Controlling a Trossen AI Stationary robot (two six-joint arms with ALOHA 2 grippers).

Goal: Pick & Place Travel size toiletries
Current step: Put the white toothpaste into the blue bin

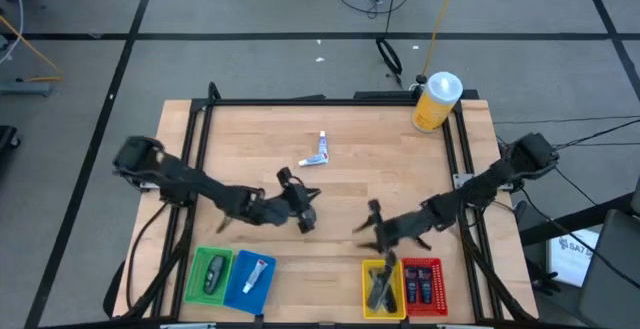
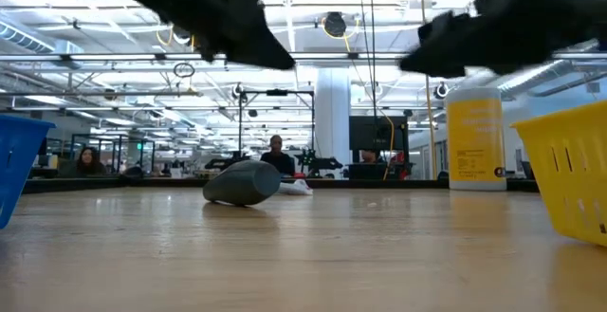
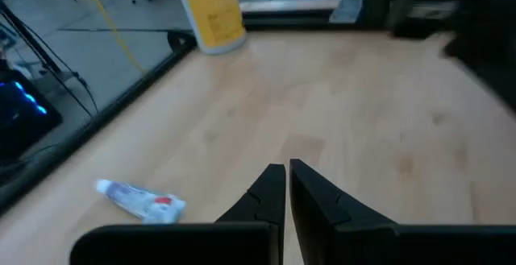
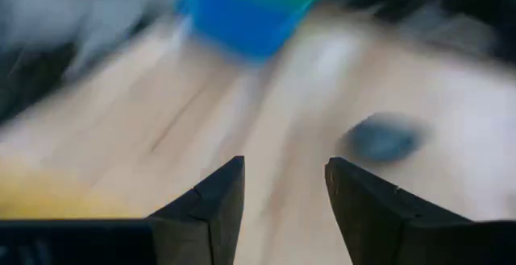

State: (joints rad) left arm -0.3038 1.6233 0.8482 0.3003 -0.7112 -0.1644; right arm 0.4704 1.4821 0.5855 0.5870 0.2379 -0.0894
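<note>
A dark grey oval mini bottle [image 2: 244,182] lies on its side on the wood; the high view shows it [image 1: 308,220] just on the near side of my left gripper. Two white-and-blue tubes [image 1: 322,147] [image 1: 310,162] lie flat toward the far middle; one tube [image 3: 141,200] shows in the left wrist view. My left gripper [image 1: 311,197] [image 3: 286,180] hovers shut above the table centre, pointing at the far right corner. My right gripper [image 1: 362,227] [image 4: 282,188] is open and raised over the table. It faces left toward the mini bottle [image 4: 383,136].
Along the near edge stand a green bin [image 1: 198,287] with a dark bottle, a blue bin [image 1: 240,291] with a white tube, and yellow [image 1: 367,294] and red [image 1: 438,287] bins with dark items. A large yellow bottle [image 1: 437,101] stands at the far right corner. A black frame [image 1: 300,101] borders the table.
</note>
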